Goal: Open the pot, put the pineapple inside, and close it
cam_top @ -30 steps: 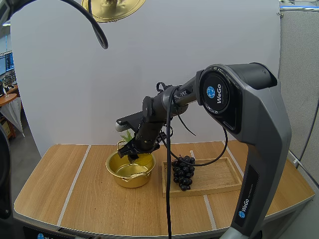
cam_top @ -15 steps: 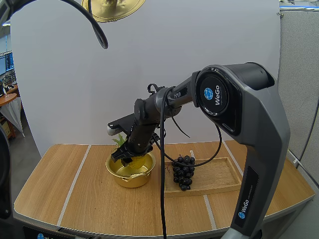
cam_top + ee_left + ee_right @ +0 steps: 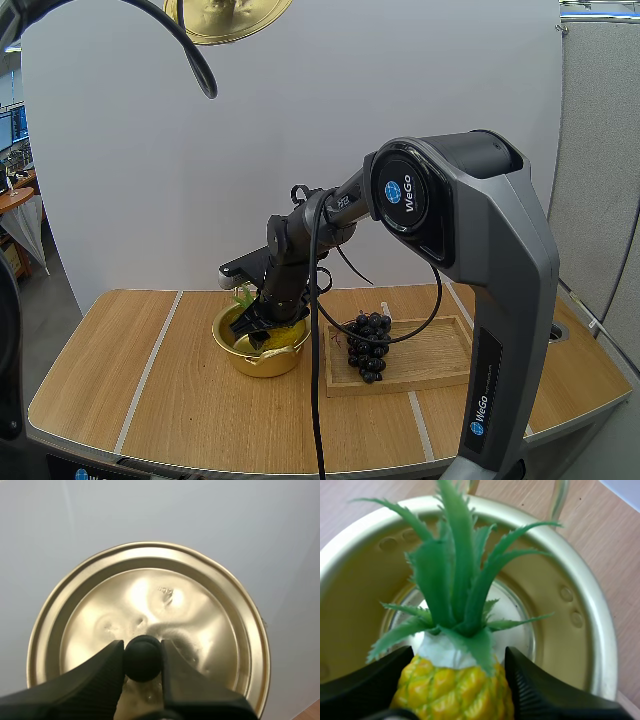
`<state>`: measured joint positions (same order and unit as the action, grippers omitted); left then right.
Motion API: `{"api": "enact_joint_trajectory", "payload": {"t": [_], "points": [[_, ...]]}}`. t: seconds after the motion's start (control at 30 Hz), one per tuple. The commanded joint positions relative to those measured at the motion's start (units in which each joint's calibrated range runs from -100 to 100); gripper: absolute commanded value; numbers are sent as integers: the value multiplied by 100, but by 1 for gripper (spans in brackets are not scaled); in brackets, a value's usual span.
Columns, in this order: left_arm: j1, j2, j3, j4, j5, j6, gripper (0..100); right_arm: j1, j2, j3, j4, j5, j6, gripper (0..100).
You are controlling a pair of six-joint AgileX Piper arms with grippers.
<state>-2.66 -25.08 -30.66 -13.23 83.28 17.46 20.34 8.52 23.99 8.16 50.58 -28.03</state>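
My right arm stretches forward and bends down, its end effector [image 3: 459, 655] clamping the pineapple [image 3: 450, 695] at the mouth of the open pot [image 3: 580, 605] on the tabletop [image 3: 150, 380]. Leaves hide part of the pot's floor. Up high, my left end effector [image 3: 142, 647] pinches the lid [image 3: 200, 610] by its knob [image 3: 142, 661].

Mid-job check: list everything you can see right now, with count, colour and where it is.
Pot: one, gold, open, on the table left of the tray.
Lid: one, gold with a black knob, held up off the pot.
Pineapple: one, yellow with green leaves, at the pot's mouth.
Grapes: one dark bunch, on the tray.
Tray: one, wooden, on the table right of the pot.
Table: one, wooden.
Left gripper: black, shut on the knob.
Right gripper: black, shut on the pineapple.
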Motion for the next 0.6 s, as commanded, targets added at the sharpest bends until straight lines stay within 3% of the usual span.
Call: {"api": "enact_joint_trajectory", "payload": {"t": [0.0,0.03,0.1,0.2,0.23,0.57], "points": [[-25,-36,-58,26,-117,-23,0,6,-46,-39,10,163,6,0],[-25,-36,-58,26,-117,-23,0,6,-46,-39,10,163,6,4],[-25,-36,-58,26,-117,-23,0,6,-46,-39,54,163,6,29],[-25,-36,-58,26,-117,-23,0,6,-46,-39,15,163,21,86],[-25,-36,-58,26,-117,-23,0,6,-46,-39,-20,145,47,100],[-25,-36,-58,26,-117,-23,0,6,-504,-39,8,444,87,100]]}}
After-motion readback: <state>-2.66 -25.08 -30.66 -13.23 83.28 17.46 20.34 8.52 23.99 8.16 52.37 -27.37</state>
